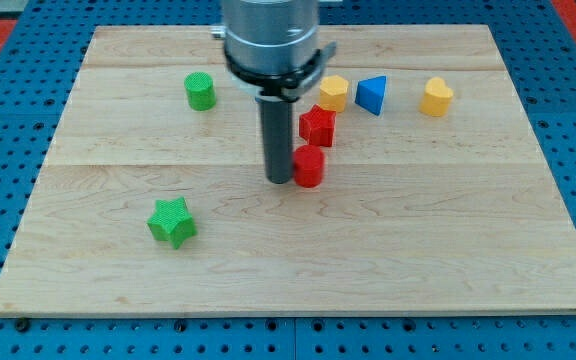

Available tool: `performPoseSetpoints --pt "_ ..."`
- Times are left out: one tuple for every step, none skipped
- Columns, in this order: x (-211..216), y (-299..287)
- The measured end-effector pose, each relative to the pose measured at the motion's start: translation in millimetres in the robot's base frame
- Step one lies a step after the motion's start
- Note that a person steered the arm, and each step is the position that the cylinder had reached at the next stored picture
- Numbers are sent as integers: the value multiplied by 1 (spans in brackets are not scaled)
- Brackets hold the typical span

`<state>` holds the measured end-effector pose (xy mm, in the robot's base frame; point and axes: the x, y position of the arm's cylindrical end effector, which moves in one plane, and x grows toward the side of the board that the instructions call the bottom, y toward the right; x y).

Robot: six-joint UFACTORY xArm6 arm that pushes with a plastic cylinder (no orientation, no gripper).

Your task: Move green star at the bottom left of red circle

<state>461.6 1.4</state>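
The green star [172, 221] lies at the lower left of the wooden board. The red circle [309, 166] stands near the board's middle. My tip [279, 179] is down on the board right beside the red circle's left side, touching or almost touching it. The green star is well to the left of and below my tip. A red star-like block [318, 126] sits just above the red circle.
A green circle [200, 91] is at the upper left. A yellow pentagon-like block [333, 93], a blue triangle [371, 95] and a yellow block [435, 97] stand in a row at the upper right. The wooden board [468, 250] lies on a blue pegboard.
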Motion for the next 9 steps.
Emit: performPoseSetpoints --pt "17 -22" --pt "116 -41" --pt "131 -140" --pt "91 -191" --pt "64 -178" --pt "68 -105" --pt "69 -38" --pt "128 -97" --pt "143 -40"
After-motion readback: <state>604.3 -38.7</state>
